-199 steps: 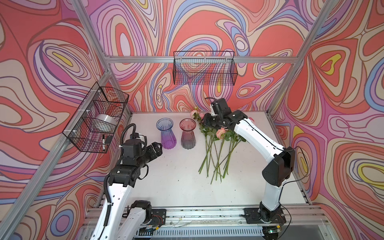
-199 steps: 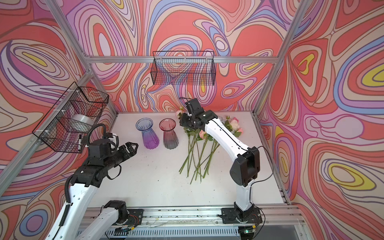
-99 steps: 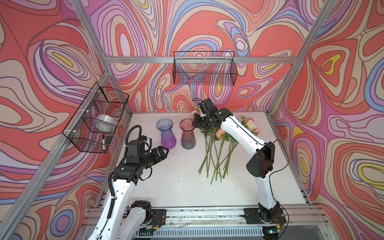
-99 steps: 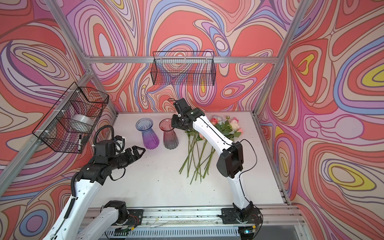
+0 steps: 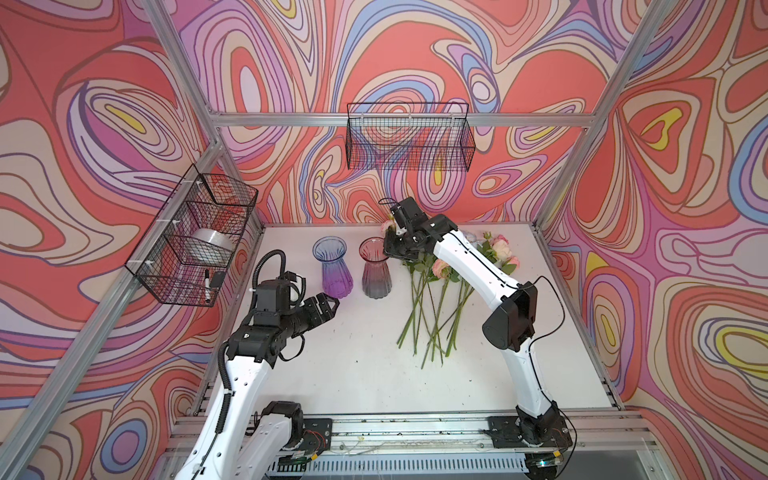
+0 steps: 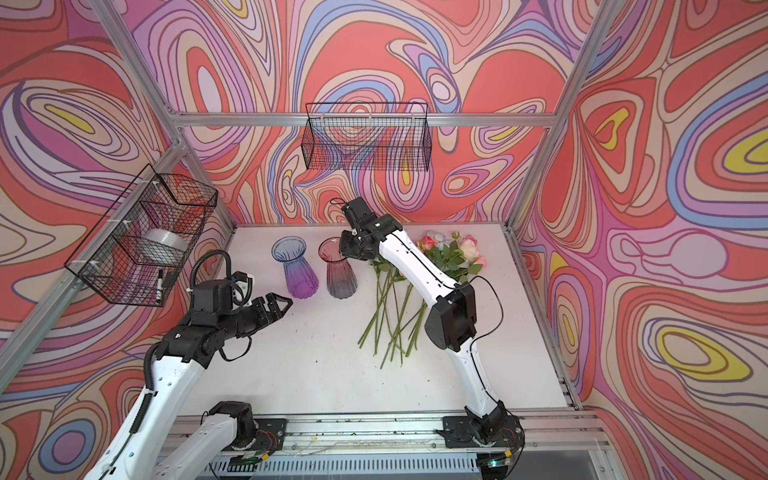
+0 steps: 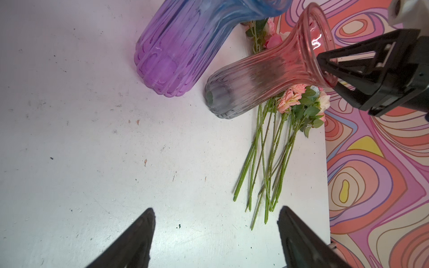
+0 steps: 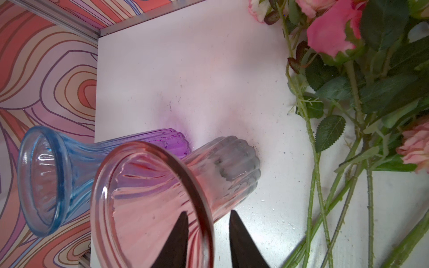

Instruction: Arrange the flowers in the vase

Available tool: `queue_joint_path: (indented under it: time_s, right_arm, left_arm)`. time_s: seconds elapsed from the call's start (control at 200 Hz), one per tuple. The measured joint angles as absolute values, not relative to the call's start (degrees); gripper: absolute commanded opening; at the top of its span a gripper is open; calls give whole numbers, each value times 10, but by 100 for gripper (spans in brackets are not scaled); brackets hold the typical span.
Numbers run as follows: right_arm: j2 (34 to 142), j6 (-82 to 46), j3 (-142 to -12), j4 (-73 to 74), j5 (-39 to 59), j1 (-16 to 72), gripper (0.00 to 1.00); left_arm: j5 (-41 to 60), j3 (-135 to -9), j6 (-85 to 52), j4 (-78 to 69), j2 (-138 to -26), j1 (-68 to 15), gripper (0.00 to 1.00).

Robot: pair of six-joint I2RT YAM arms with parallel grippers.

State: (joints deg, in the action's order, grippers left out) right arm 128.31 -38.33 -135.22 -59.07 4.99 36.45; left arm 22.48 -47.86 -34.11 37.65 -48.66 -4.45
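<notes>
A pink-to-grey glass vase (image 5: 376, 270) (image 6: 341, 272) stands upright at the back middle of the table. My right gripper (image 5: 388, 253) (image 8: 207, 218) straddles its rim: one finger inside the mouth, one outside, a gap still showing beside the glass. The flowers (image 5: 432, 299) (image 6: 399, 307) lie in a loose bundle right of the vase, heads toward the back wall, stems toward the front. Open and holding nothing, my left gripper (image 5: 332, 305) (image 7: 216, 218) hovers in front of the blue-purple vase (image 5: 332, 266).
The blue-purple vase (image 8: 46, 178) stands close beside the pink one (image 8: 151, 197), on its left in both top views. A wire basket (image 5: 407, 141) hangs on the back wall. Another basket (image 5: 195, 245) on the left wall holds a tape roll.
My right gripper has swung left from above the flower heads to the pink vase's rim, its jaws narrowing. The left gripper has crept forward toward the vases.
</notes>
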Motion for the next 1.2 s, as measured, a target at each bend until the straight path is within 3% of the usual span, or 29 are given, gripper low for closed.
queue_joint_path:
  time_s: [0.225, 0.37, 0.866, 1.201]
  right_arm:
    - [1283, -367, -1357, -600, 43, 368, 16]
    - [1283, -366, -1358, -601, 45, 368, 0]
    - [1241, -344, -1317, -636, 63, 372, 0]
    - [1152, -331, -1195, -654, 107, 396, 0]
  left_arm:
    - [222, -481, -332, 385, -484, -44, 84]
    - [218, -489, -327, 397, -477, -44, 84]
    - [201, -499, -317, 410, -455, -44, 85]
    - [223, -507, -322, 396, -490, -44, 83]
